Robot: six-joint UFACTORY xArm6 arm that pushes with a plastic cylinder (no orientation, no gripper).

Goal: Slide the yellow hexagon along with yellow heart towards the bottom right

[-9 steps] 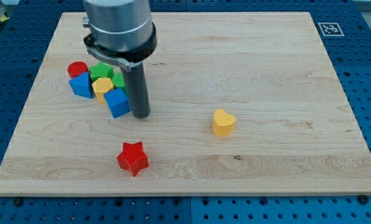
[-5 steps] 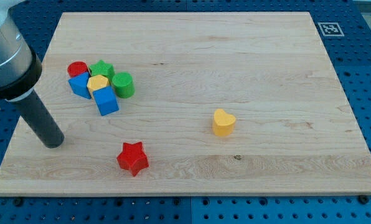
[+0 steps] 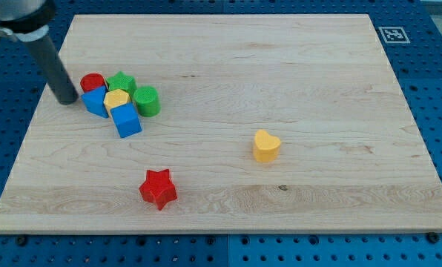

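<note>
The yellow hexagon (image 3: 117, 99) sits in the middle of a tight cluster at the view's upper left. The yellow heart (image 3: 265, 146) stands alone right of centre. My tip (image 3: 65, 98) rests on the board just left of the cluster, close to the red cylinder (image 3: 92, 82) and the blue block (image 3: 96, 101). I cannot tell whether it touches them. The rod leans up towards the view's top left corner.
Around the hexagon lie a green star (image 3: 121, 82), a green cylinder (image 3: 146, 101) and a blue cube (image 3: 126, 120). A red star (image 3: 158, 188) lies near the view's bottom, left of centre. The wooden board (image 3: 295, 67) has a marker tag (image 3: 393, 34) beyond its top right corner.
My tip swung from right of the cluster round to the lower left of the board, then up to the cluster's left side. The blue cube and the green cylinder shifted a little early on.
</note>
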